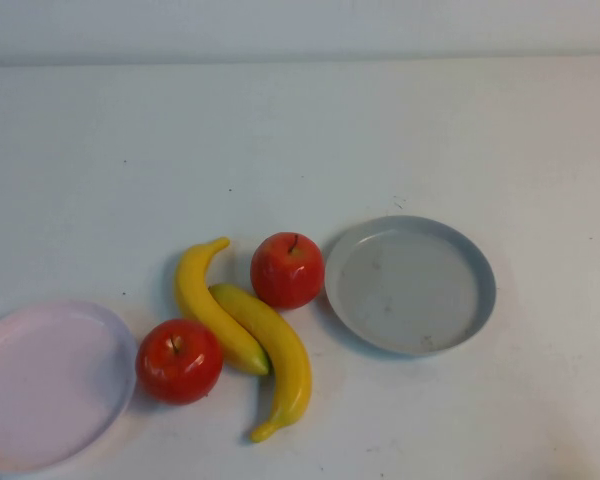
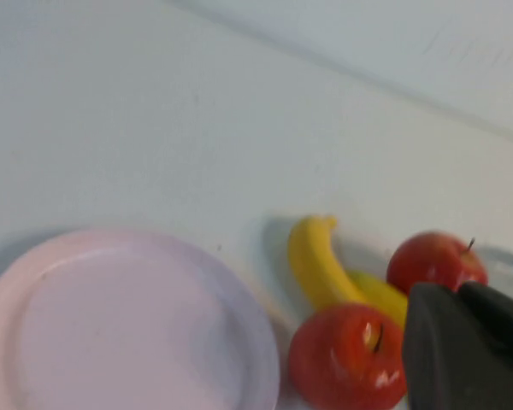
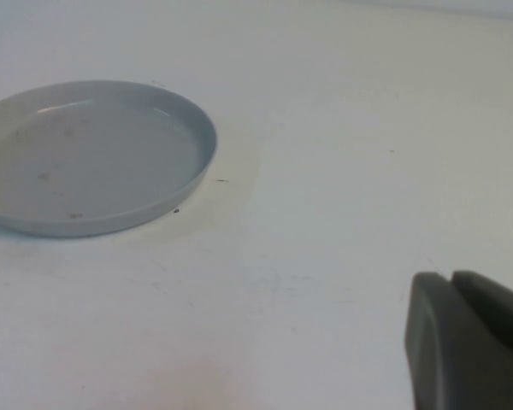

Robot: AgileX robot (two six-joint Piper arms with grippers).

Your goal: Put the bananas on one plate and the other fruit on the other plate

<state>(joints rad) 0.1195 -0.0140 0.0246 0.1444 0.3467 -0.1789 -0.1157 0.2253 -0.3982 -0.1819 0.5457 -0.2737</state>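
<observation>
Two yellow bananas (image 1: pixel 212 305) (image 1: pixel 276 358) lie crossed at the table's middle front. One red apple (image 1: pixel 288 270) sits beside the grey-blue plate (image 1: pixel 411 285), which holds nothing. The other apple (image 1: pixel 180 361) sits next to the pale pink plate (image 1: pixel 50 385) at the front left, also bare. My left gripper (image 2: pixel 455 290) is shut and holds nothing, hovering near the front apple (image 2: pixel 346 357) and pink plate (image 2: pixel 120 325). My right gripper (image 3: pixel 449 278) is shut and holds nothing, above bare table beside the grey-blue plate (image 3: pixel 90 158). Neither arm shows in the high view.
The white table runs back to a pale wall (image 1: pixel 300 25) at the far edge. Small dark specks mark the tabletop.
</observation>
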